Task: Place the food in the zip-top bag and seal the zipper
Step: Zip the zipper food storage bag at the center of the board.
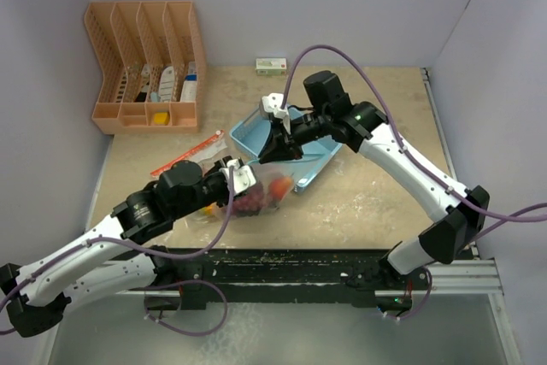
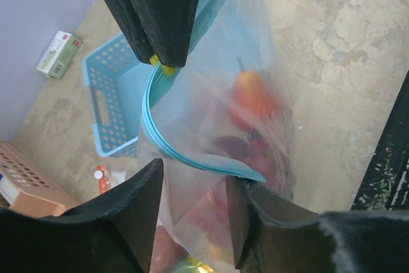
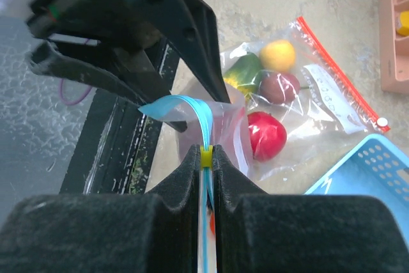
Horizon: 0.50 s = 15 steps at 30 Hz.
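While the right pincer [image 3: 206, 161] is clenching flat on the yellow slider [image 2: 163, 65] of the zip-top bag [image 2: 204, 119], its 2 black fingers are pressing together with the thin blue zipper strip [image 3: 203, 123] running up between them. That strip is arcing over like a soft ribbon toward the left pincer [image 2: 193, 180], which is standing released, its 2 blunt matte fingers parted on either side of the strip's far end. The bag's top is being held up over the mottled beige surface [image 2: 345, 62], its clear film crinkling and glinting. Some of the food [image 2: 252, 97] is showing blurred through that film: a smooth orange-red pear shape with dark purple lumps below it. Just beside it, a second flat bag [image 3: 332, 87] with a red zip edge is lying on the surface, and a round yellow lemon [image 3: 278, 55], a green piece [image 3: 241, 71] and a maroon oval [image 3: 279, 87] are sitting under its film. A perforated blue plastic basket [image 2: 112, 103] is resting nearby.
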{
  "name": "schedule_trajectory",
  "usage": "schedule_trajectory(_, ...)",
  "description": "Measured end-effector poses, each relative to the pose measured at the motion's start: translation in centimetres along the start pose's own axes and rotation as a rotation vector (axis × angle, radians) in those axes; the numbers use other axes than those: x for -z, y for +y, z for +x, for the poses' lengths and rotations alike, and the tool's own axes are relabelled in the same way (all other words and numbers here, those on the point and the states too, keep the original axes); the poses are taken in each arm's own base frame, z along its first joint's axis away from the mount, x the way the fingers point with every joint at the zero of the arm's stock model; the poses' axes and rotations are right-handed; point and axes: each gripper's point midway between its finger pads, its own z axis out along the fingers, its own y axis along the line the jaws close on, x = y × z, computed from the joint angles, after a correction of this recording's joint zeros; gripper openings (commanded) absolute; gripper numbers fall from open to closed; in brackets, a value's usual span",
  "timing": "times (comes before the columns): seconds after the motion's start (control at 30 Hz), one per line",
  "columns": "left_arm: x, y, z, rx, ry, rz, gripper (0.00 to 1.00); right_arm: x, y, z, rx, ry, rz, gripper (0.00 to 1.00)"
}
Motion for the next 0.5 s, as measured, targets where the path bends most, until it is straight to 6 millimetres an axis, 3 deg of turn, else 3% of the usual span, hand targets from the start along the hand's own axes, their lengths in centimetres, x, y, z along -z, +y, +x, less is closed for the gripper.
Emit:
schedule_trajectory(0.2,-0.6,0.2,-0.4,-0.007,-0.011,-0.007,0.80,0.6,1.1,-1.2,0.029,-0.035,-0.021,0.05)
schedule_trajectory(0.33,-0.3,0.8,-1.2,-0.022,-0.042,-0.030,0.92,0.5,1.1,-1.2,0.029,-0.034,-0.023,0.05)
schedule_trajectory(0.5,0.6,1.7,-2.7,-0.042,-0.104,-0.066,0.96,0.5,1.1,-1.2,0.029,-0.034,-0.024,0.05)
